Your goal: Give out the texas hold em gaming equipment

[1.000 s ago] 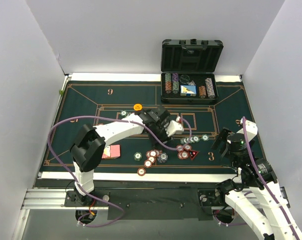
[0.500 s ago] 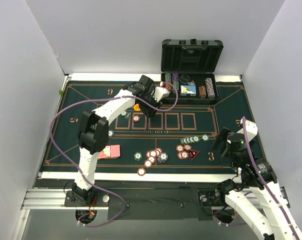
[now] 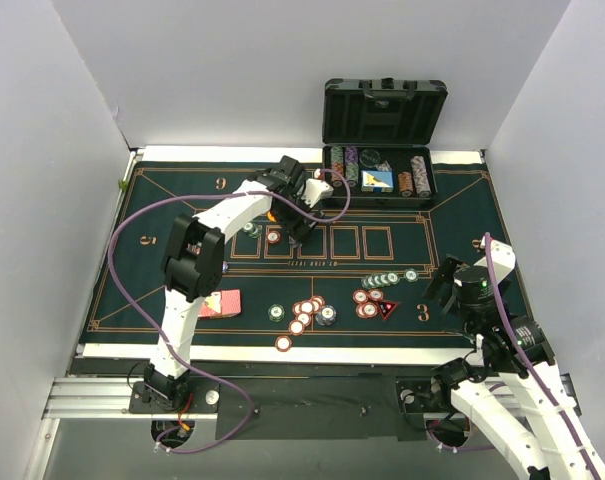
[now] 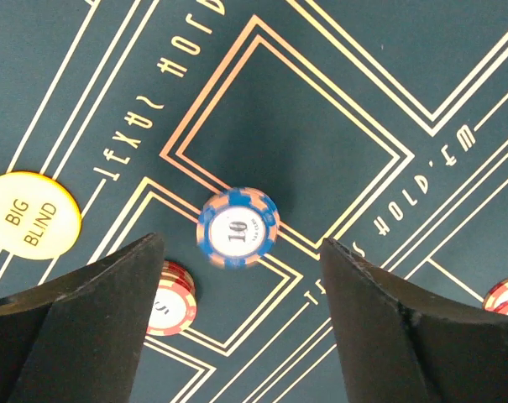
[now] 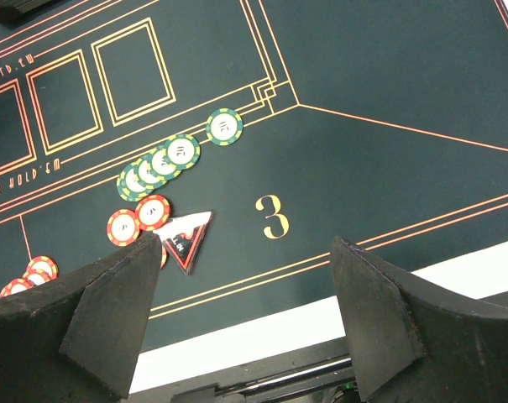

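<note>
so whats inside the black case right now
Rows of striped chips at both ends of the black case, with a blue and yellow box between. Anything beneath them is hidden.

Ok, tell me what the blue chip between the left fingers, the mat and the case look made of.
The blue chip: looks like moulded plastic or clay composite, matte, with orange edge stripes and a printed white centre. The mat: seems felt or similar cloth, dull dark green without glare, orange lines printed on. The case: apparently hard black plastic, moulded lid panels, slight sheen.
</note>
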Motion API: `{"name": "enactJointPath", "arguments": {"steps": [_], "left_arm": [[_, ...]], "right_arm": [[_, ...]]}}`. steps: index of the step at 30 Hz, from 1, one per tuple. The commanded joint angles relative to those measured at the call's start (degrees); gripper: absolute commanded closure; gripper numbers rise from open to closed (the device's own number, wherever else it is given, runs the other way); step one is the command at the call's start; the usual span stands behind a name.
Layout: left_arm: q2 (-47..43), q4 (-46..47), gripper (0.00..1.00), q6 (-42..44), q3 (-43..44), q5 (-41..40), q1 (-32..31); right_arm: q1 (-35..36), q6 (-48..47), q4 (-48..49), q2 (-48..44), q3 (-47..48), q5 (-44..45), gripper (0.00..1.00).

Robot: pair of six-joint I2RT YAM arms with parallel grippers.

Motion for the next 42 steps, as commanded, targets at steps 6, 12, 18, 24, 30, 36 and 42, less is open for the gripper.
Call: {"name": "enactJointPath", "arguments": {"steps": [6,12,18,24,30,36,42], "left_arm": [[-6.77,2.85,0.1,-2.59,-1.67,0.65,0.72],[-16.68,-0.31,0.09,-4.79,-2.46,4.86,3.53],[-26.1,-5.93,0.07,-7.52,-2.73,9.35,9.67],[-34.18,-9.46,0.06,-8.23,-9.21,14.55,18.3],[-42.36,-9.02,0.06,-6.03,-20.56,9.8,21.55],[-46.07,-7.96,0.05,-6.46,-26.46,9.09,22.79],[-46.33,-7.26,0.05,-6.73,-28.04,9.01,22.87]], "right_arm": [[-0.36,-0.12,-1.09,0.99,1.02,0.68,0.23],[-0.09,-1.53,0.4,3.62,0.93,-5.21,0.21],[6.31,-0.65,4.53,14.67,1.81,-9.09,0.09],[19.14,0.41,7.25,29.53,8.22,-7.66,0.05],[24.06,1.37,12.7,38.23,10.42,-11.89,0.02],[29.69,3.04,15.78,46.59,11.92,-12.86,0.02],[32.42,4.27,19.73,52.75,11.74,-14.35,0.05]]}}
